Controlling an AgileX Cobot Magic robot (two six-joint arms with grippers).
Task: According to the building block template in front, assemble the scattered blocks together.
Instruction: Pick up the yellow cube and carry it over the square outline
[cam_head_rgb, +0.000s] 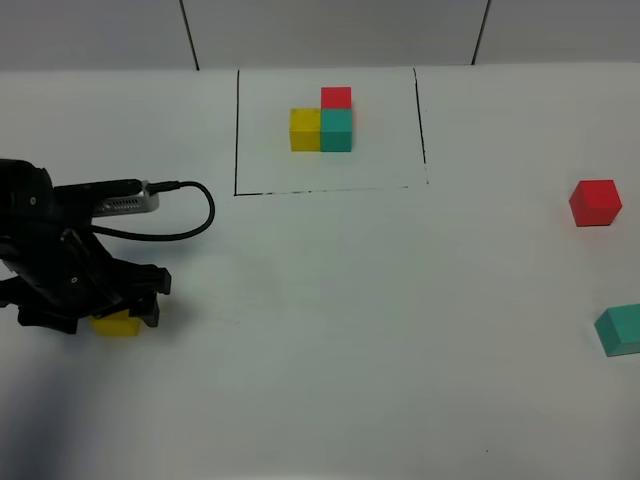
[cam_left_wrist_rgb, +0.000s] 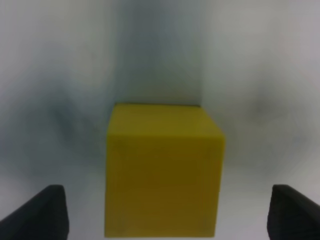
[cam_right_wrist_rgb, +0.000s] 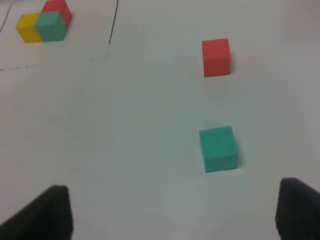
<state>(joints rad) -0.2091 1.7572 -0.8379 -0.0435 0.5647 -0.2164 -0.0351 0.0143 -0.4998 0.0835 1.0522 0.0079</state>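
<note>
Exterior high view, left gripper at lower left over yellow cube, template upper centre, red cube, teal cube at right edge, left wrist view alone shows jaws wide, clear of cube, right gripper only in right wrist view, spread, empty

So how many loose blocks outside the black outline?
3: yellow block at the left, inside the open left gripper; red block at the right; teal block nearer, cut by the right edge.
</note>
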